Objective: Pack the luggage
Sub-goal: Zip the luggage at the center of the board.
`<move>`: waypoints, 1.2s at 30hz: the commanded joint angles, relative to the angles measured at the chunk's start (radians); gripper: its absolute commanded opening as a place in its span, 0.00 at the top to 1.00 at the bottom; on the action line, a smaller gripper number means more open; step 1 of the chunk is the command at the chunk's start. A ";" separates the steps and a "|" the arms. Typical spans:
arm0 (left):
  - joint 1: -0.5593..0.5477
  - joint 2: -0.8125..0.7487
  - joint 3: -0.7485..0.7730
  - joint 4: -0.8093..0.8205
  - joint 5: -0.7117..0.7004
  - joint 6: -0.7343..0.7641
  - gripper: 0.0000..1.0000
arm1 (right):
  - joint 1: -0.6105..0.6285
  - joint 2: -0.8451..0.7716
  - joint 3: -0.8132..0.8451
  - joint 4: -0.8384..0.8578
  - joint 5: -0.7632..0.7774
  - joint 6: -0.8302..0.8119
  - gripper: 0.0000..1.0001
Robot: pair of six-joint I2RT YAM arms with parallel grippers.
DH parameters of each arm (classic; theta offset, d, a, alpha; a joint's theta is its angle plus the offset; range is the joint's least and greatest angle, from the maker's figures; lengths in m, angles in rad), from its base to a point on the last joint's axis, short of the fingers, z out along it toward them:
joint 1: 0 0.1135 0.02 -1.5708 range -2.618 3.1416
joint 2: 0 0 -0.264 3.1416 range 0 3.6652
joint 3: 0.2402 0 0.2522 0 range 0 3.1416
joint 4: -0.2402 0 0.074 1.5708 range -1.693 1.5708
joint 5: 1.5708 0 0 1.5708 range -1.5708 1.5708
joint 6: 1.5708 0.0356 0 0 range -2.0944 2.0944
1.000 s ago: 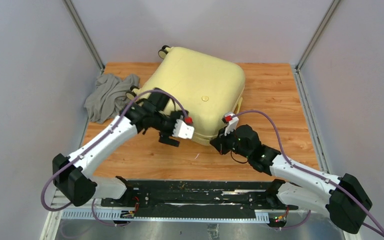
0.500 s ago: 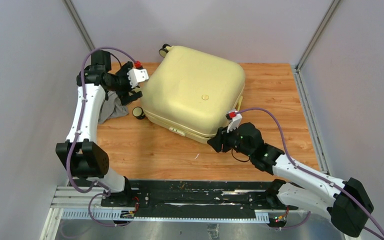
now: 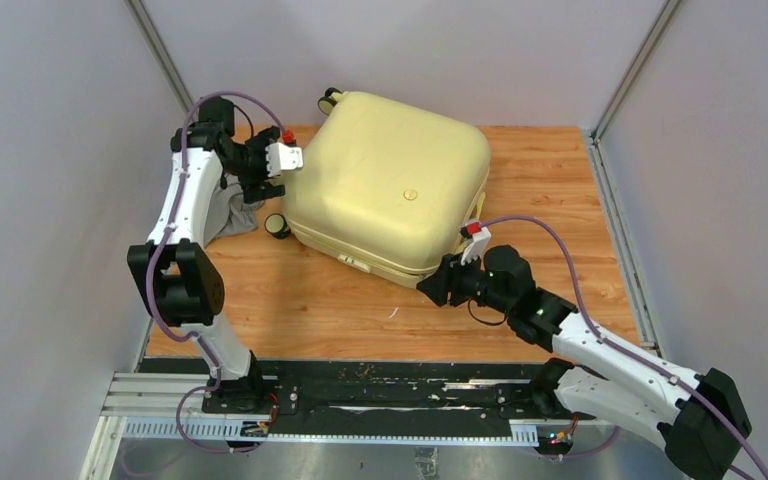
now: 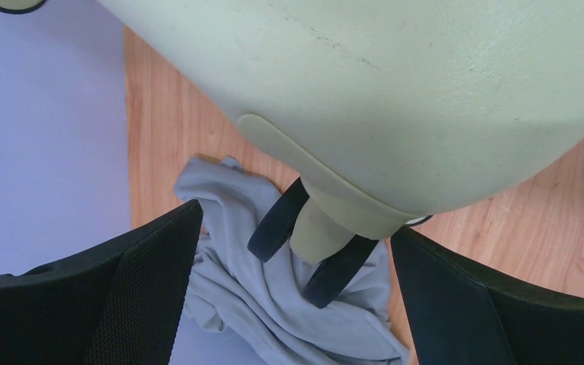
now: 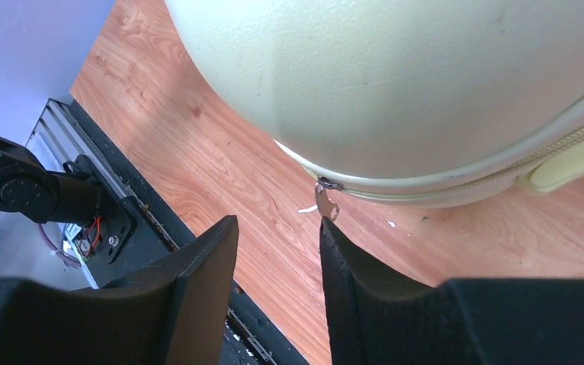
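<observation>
The luggage (image 3: 390, 180), a pale-yellow hard-shell suitcase, lies shut on the wooden table. My left gripper (image 3: 268, 188) is open at its left corner. In the left wrist view the open gripper (image 4: 296, 255) hangs over a suitcase wheel (image 4: 315, 239), with a crumpled grey cloth (image 4: 251, 304) beneath. My right gripper (image 3: 436, 290) is at the suitcase's near right corner. In the right wrist view it (image 5: 277, 228) is open and empty, and the metal zipper pull (image 5: 325, 200) hangs just above its right fingertip. The shell (image 5: 395, 84) fills the top of that view.
The grey cloth (image 3: 222, 215) lies at the table's left edge, partly under my left arm. A wheel (image 3: 277, 225) shows at the suitcase's near left and another (image 3: 328, 101) at the far corner. Grey walls enclose the table; the black rail (image 3: 380, 385) runs along the near edge.
My left arm has swung from the suitcase's near edge to its near left corner, then edged right. My right gripper has risen slightly at the near right corner.
</observation>
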 commanded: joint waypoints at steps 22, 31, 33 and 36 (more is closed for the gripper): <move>-0.040 -0.059 -0.114 -0.016 0.042 -0.142 0.88 | -0.147 0.004 -0.020 -0.057 -0.080 -0.051 0.39; -0.040 -0.284 -0.230 -0.017 0.043 -0.343 1.00 | -0.336 0.116 0.067 -0.008 -0.172 -0.186 0.39; -0.040 -0.324 -0.269 -0.017 0.057 -0.348 1.00 | -0.353 0.169 0.105 0.010 -0.205 -0.206 0.39; -0.042 -0.349 -0.293 -0.017 0.069 -0.396 1.00 | -0.365 0.225 0.154 0.015 -0.273 -0.221 0.39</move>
